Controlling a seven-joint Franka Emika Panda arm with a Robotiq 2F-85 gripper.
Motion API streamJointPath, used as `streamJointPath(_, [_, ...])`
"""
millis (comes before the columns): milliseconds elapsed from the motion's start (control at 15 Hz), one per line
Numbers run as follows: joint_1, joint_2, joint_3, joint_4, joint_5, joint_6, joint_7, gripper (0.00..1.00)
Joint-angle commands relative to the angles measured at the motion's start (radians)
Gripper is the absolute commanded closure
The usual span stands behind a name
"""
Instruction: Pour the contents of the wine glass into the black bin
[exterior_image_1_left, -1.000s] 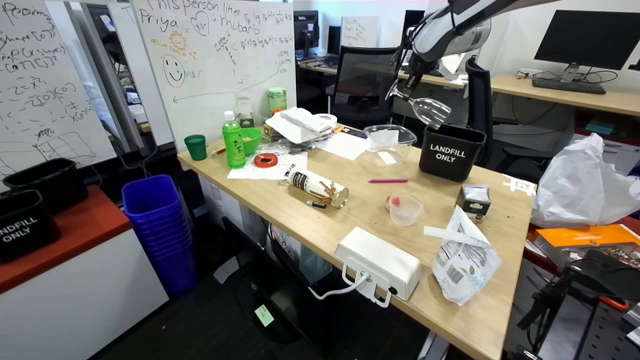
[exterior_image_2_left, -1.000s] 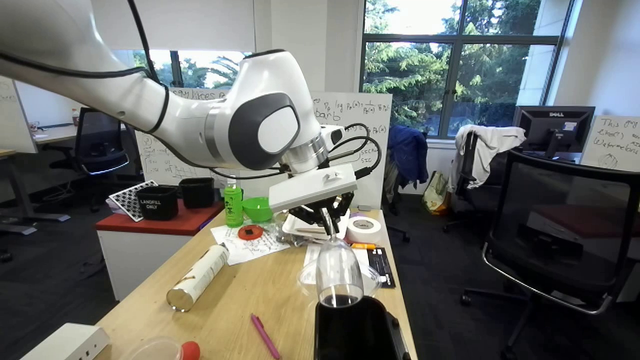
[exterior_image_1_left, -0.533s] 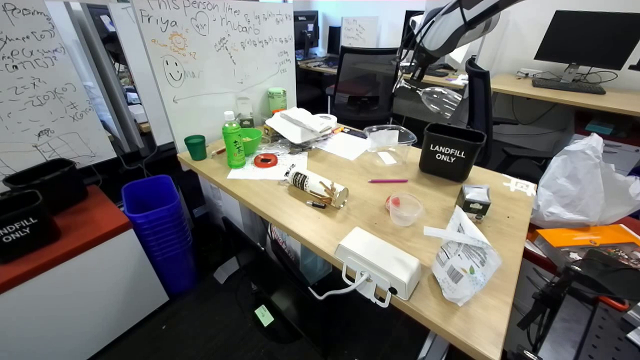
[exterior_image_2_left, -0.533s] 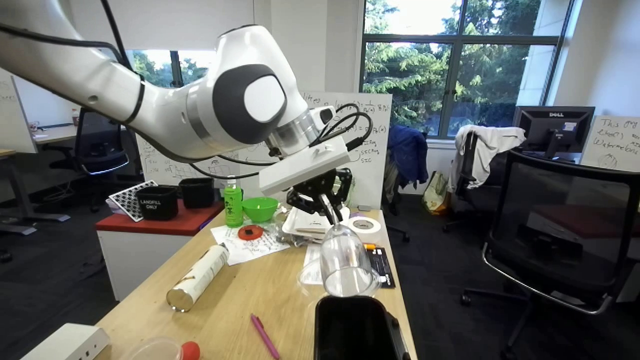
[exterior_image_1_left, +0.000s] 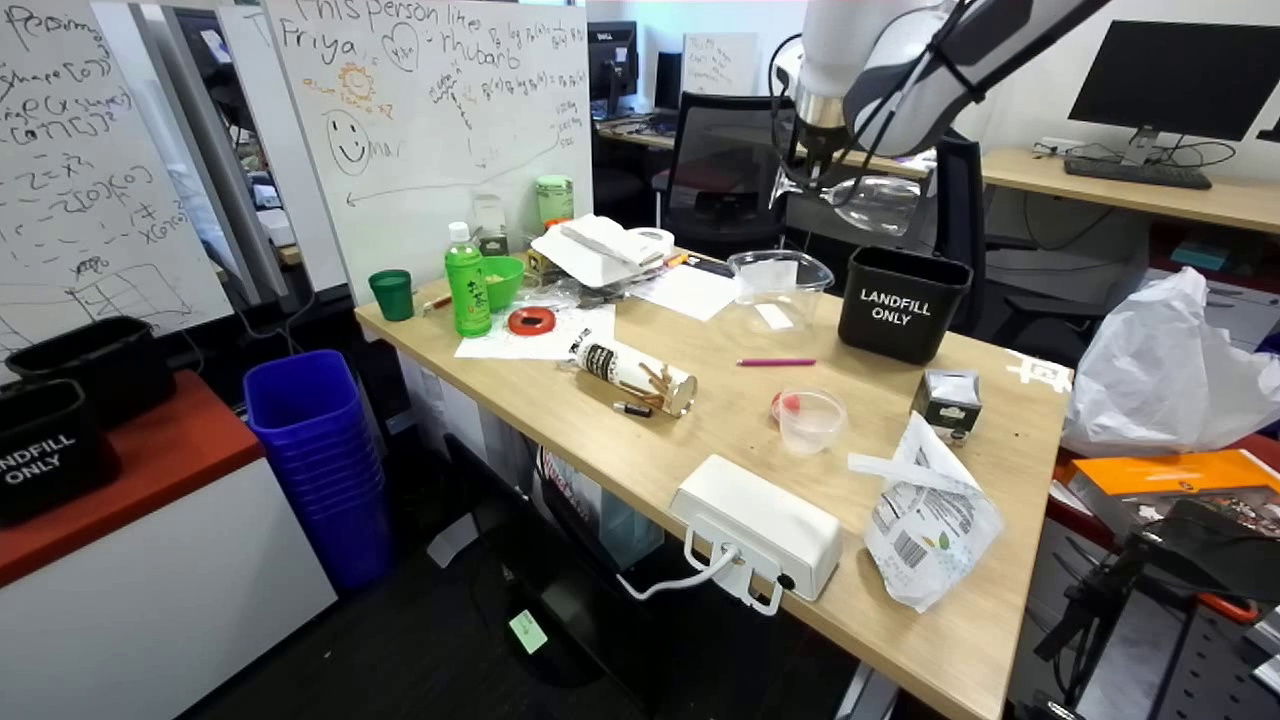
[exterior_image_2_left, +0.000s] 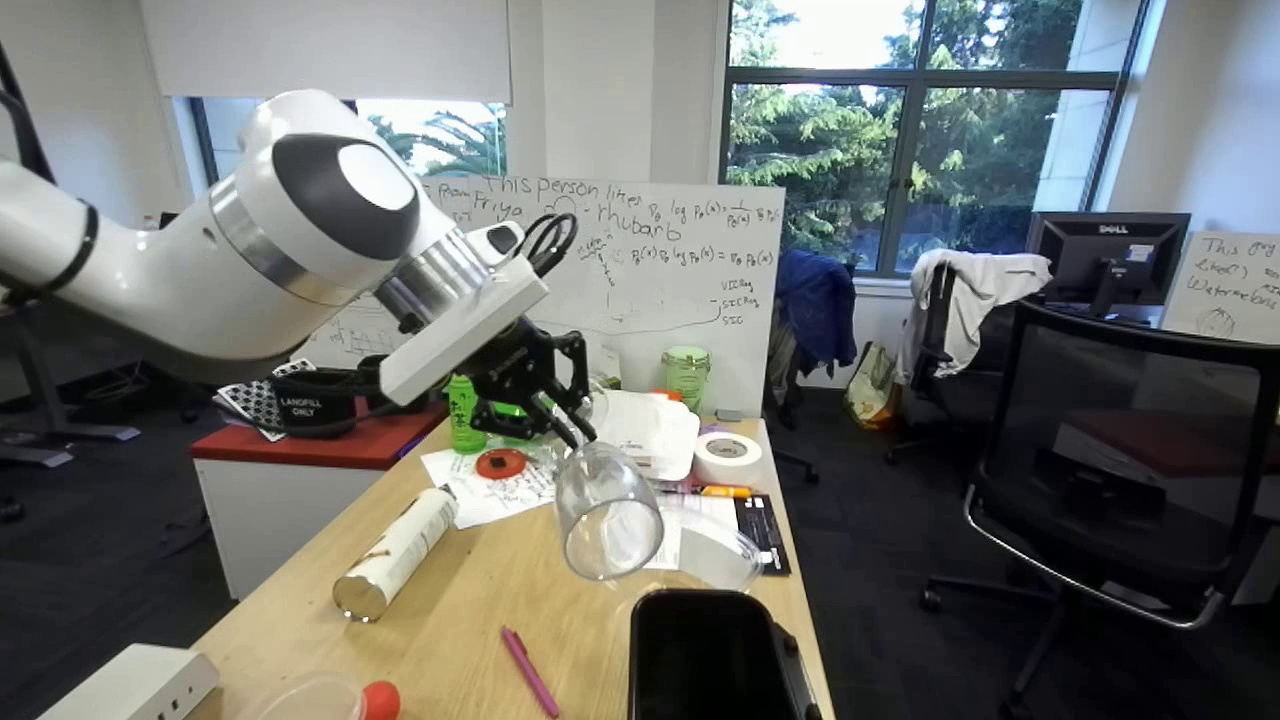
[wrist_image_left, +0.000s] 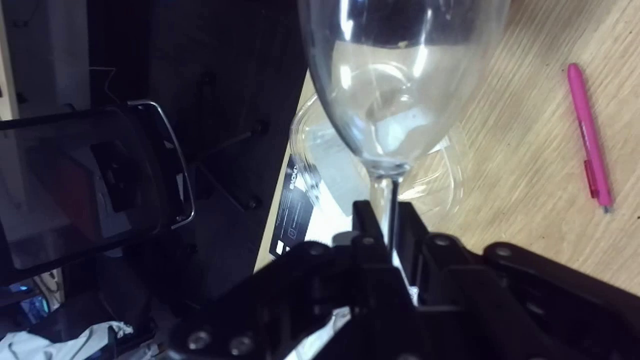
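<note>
Black two-fingered claw (wrist_image_left: 387, 209): clear, tulip-shaped wine glass (exterior_image_2_left: 608, 512) is being gripped by its stem, presumably leaving the bowl free for pouring. Glass is being held nearly on its side, mouth tipped slightly down, above pale wooden desk (exterior_image_1_left: 725, 435), near boxy black white-lettered bin (exterior_image_1_left: 888, 332).

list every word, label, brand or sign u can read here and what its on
"LANDFILL ONLY": black bin on the table
"LANDFILL ONLY": second bin, on red cabinet
"This person likes": large whiteboard
"Friya": large whiteboard
"rhubarb": large whiteboard
"log": large whiteboard
"shape": left-edge whiteboard
"DELL": monitor
"Watermelons": whiteboard beside the monitor
"お茶": green bottle
Too small, blurred or uncertain: other whiteboard writing; print on the dark box, white pouch, canister, black card, handwritten sheet
</note>
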Motion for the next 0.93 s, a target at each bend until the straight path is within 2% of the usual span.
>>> streamJointPath(0, [0.134,-0.030,-0.106,-0.089,-0.266,0.011,0.252,0.96])
streamJointPath(133, [0.203,-0.021,-0.141,-0.107,-0.430,-0.024,0.420,0.96])
streamJointPath(200, [0.177,-0.022,-0.089,-0.107,-0.527,-0.066,0.502,0.96])
streamJointPath(267, [0.182,-0.019,-0.073,-0.113,-0.589,-0.098,0.565,0.96])
streamJointPath(400, [0.164,-0.010,-0.015,-0.124,-0.666,-0.166,0.649,0.96])
streamJointPath(667, [0.108,0.002,0.084,-0.138,-0.665,-0.214,0.664,0.96])
streamJointPath(733, [0.101,0.006,0.100,-0.142,-0.662,-0.221,0.664,0.86])
streamJointPath(867, [0.090,0.005,0.111,-0.138,-0.659,-0.223,0.664,0.86])
